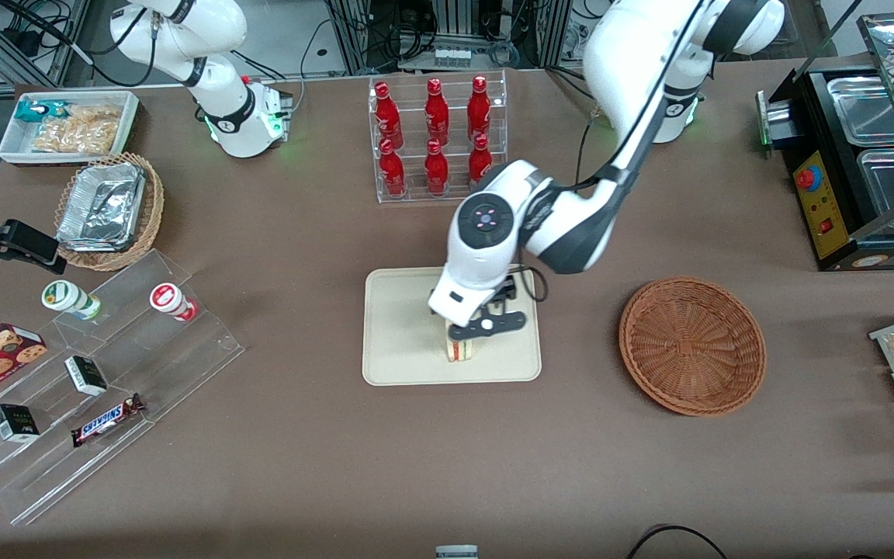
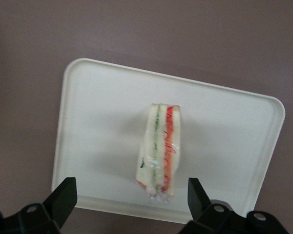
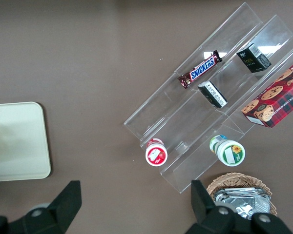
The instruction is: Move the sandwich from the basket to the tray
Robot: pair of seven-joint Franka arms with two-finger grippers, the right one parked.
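Cream tray [image 1: 400, 341] now carries the sandwich [image 2: 158, 151] near its middle, pincer [image 2: 132, 200] open well above it, wicker basket [image 1: 691, 345] empty: release step done, already lifted away.

The only wording that reads clearly is "SNICKERS", in blue letters on the brown chocolate bar [image 3: 200, 70], which lies on the lowest step of the clear acrylic stepped stand [image 1: 105, 373] toward the parked arm's end of the counter [image 1: 299, 458]. The small dark boxes [image 3: 254, 57] on the same stand carry print too small to read. The end effector [image 1: 469, 339], above the tray [image 1: 393, 341], shows no lettering.
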